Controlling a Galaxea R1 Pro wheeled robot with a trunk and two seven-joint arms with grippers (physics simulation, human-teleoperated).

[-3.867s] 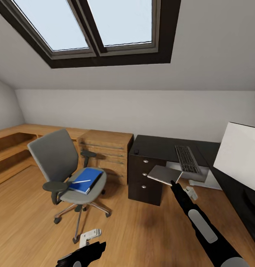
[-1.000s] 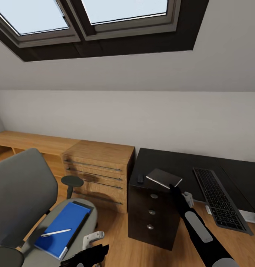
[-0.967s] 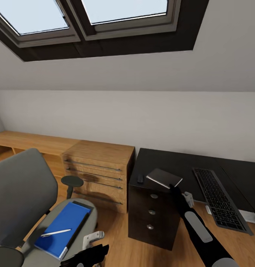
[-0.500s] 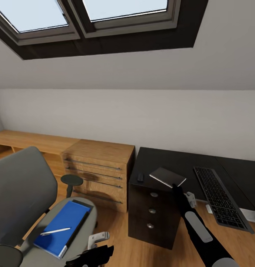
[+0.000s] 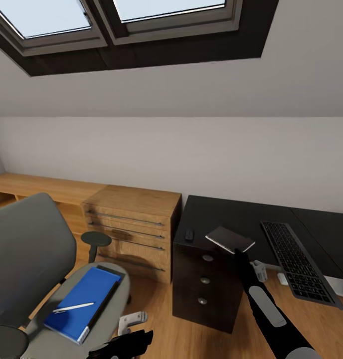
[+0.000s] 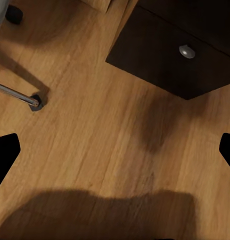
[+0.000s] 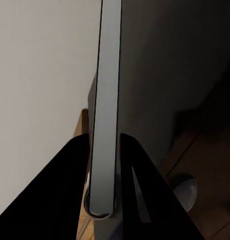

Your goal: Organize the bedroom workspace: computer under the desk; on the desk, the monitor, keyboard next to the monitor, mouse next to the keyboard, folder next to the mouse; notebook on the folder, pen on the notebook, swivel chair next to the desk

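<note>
Notebook (image 7: 105, 115) edge-on between fingers (image 7: 54, 200) (clamped)

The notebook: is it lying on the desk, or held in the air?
Held in the air: the right gripper clamps the notebook by its edge above the desk.

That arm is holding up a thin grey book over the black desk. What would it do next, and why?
Probably lower the thin grey notebook onto the glossy black desk and let go: the right gripper is clamped on its edge, holding it above the desktop near the drawers.
</note>
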